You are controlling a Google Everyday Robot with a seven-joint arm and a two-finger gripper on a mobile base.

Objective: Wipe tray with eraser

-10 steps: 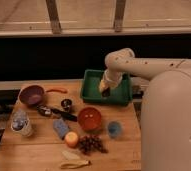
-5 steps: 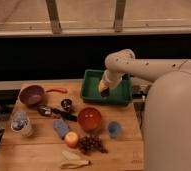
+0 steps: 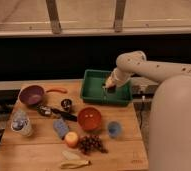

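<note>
The shallow rectangular green plastic tray (image 3: 93,95) sits at the back right of the wooden table (image 3: 126,150). The robot's white arm (image 3: 154,67) reaches in from the tray's right, and its gripper (image 3: 109,88) is over the right half of the tray floor. The fingers are clenched together with nothing visibly between them. Whether the tip touches the tray floor is hard to tell.

The flat black rectangular eraser (image 3: 65,116) lies on the table, well apart from the tray, forward and left of its front left corner. It is set at an angle.

A round orange-red bowl (image 3: 89,119) stands just in front of the tray. A small shiny metal cup (image 3: 66,104) is left of the tray's front edge, and a purple bowl (image 3: 31,94) sits further left. A light blue block (image 3: 60,128) lies beside the eraser, on the side away from the tray. A whitish container (image 3: 21,123), far left of the tray, carries blue marking too blurred to read.
</note>
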